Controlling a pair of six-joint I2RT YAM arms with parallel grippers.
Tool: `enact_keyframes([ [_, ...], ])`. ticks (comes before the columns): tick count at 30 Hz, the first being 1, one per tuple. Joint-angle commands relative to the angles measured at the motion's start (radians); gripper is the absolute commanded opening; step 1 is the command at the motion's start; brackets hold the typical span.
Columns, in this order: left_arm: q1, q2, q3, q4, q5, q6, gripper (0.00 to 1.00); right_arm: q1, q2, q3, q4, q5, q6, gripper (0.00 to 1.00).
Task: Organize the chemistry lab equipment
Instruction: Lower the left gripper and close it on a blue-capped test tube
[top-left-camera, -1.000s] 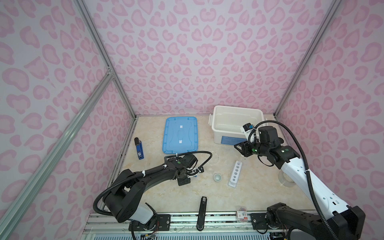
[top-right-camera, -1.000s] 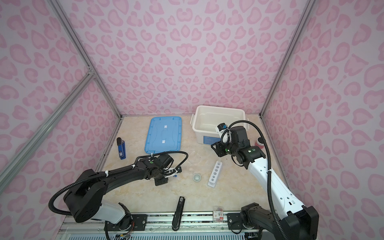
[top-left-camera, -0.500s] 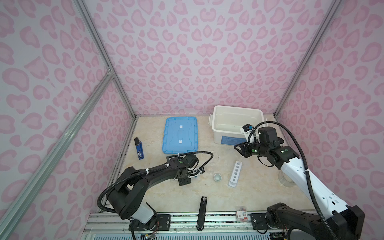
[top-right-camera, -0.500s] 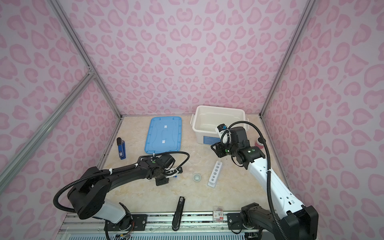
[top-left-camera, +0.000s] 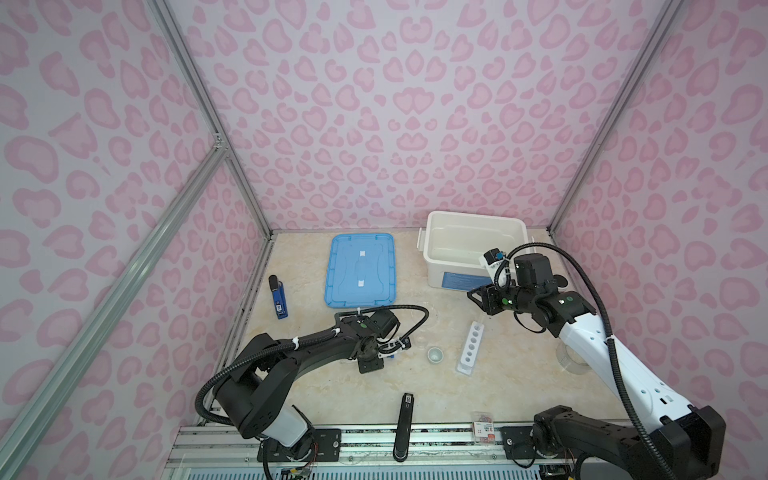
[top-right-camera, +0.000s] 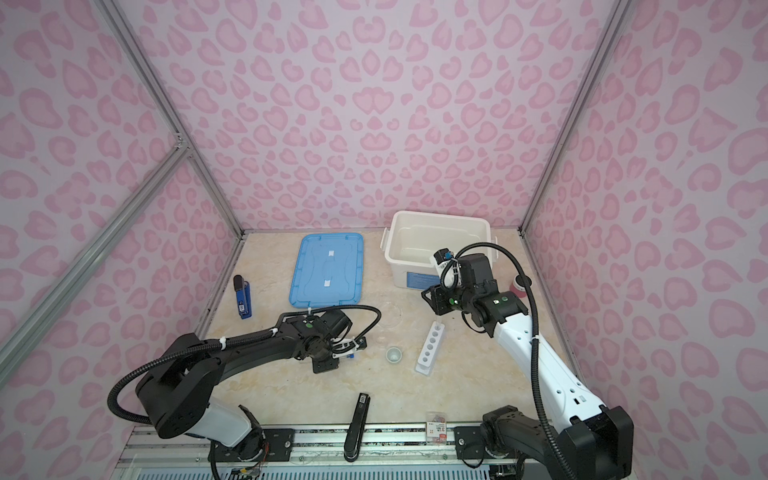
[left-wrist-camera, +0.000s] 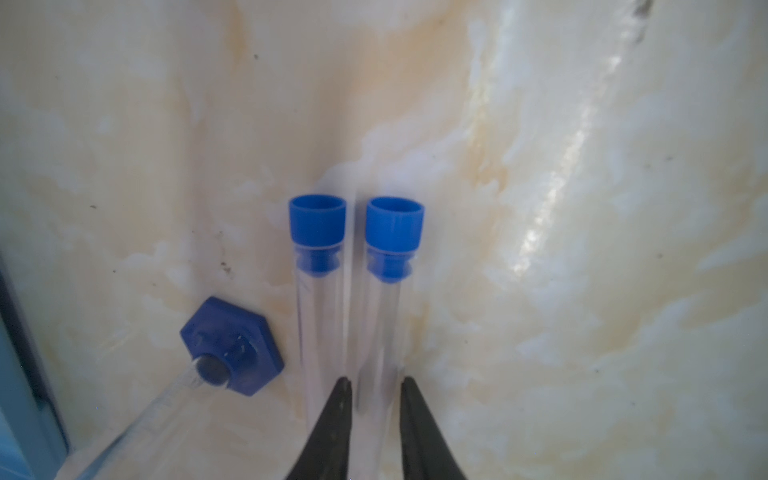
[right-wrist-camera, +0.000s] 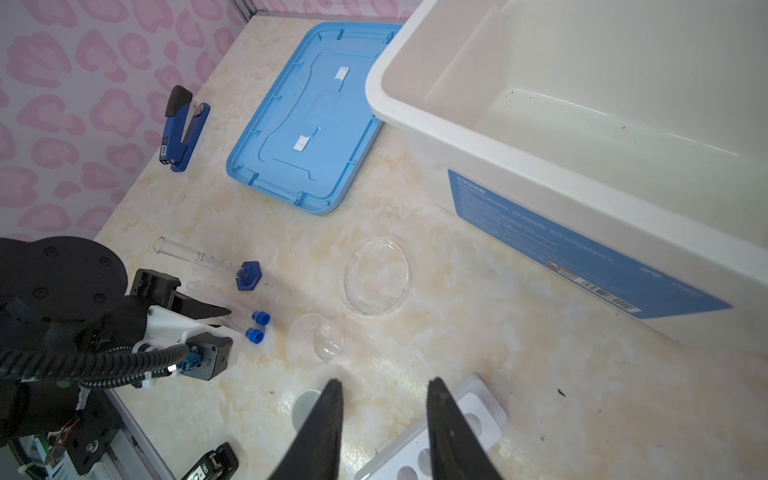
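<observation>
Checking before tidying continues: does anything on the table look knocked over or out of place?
Yes. The small blue-based glass cylinder lies on its side instead of standing, and two blue-capped test tubes lie flat beside it while the white holed rack sits empty.

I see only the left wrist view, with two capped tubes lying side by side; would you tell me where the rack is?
Observer: The rack stands right of them, past a small cup, holes empty.
Operator: Thank you; is the right gripper free?
Observer: Yes, the right gripper is open, holding nothing.
Operator: And the bin?
Observer: The bin is uncovered; its lid lies left of it.
</observation>
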Motion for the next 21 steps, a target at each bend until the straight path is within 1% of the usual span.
enact_keyframes([
  [1, -0.009, -0.002, -0.005, -0.001, 0.021, -0.006, 0.24, -0.001, 0.003, -0.003, 0.022, -0.002, -0.001, 0.35],
  [21, -0.03, -0.01, -0.027, 0.005, 0.027, -0.016, 0.24, -0.001, -0.017, -0.003, 0.015, 0.007, 0.003, 0.35],
])
